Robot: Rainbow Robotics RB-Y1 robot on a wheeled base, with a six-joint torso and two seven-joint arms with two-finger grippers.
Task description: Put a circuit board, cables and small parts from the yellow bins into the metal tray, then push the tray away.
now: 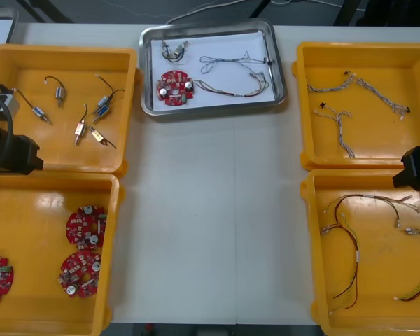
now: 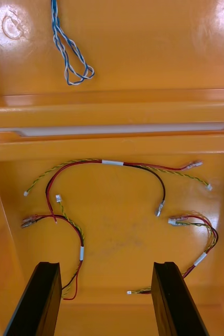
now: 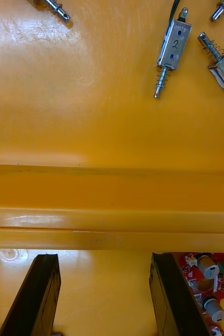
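Here's the light table (image 1: 210, 231), with four yellow bins (image 1: 28, 59) framing it, two down each side. The metal tray (image 1: 148, 70) sits at the far edge between the two far bins, white inside, and it's loaded. A red circuit board (image 1: 175, 87) lies at its near left corner, with a small metal part (image 1: 173, 49) just beyond. A thin pale cable (image 1: 227, 64) and a red and yellow cable (image 1: 231, 89) spread across its right half.

The left arm (image 1: 5, 143) hangs at the table's left edge and the right arm (image 1: 418, 168) at the right edge. The left gripper (image 3: 104, 262) hovers over the wall between the two left bins, fingers wide apart, holding nothing. One board (image 3: 209, 286) lies just beside one finger. The right gripper (image 2: 104, 268) hangs over the near right bin, fingers spread too, gripping nothing.

The near left bin holds three spare boards (image 1: 86, 226), two side by side and one at the bin's outer edge. In the near right bin, loose red and yellow cables (image 2: 106, 163) loop across the floor ahead of the open fingers. The far right bin has twisted blue and white cables (image 1: 343, 122). In the far left bin, small metal parts (image 1: 101, 105) lie scattered over the floor.
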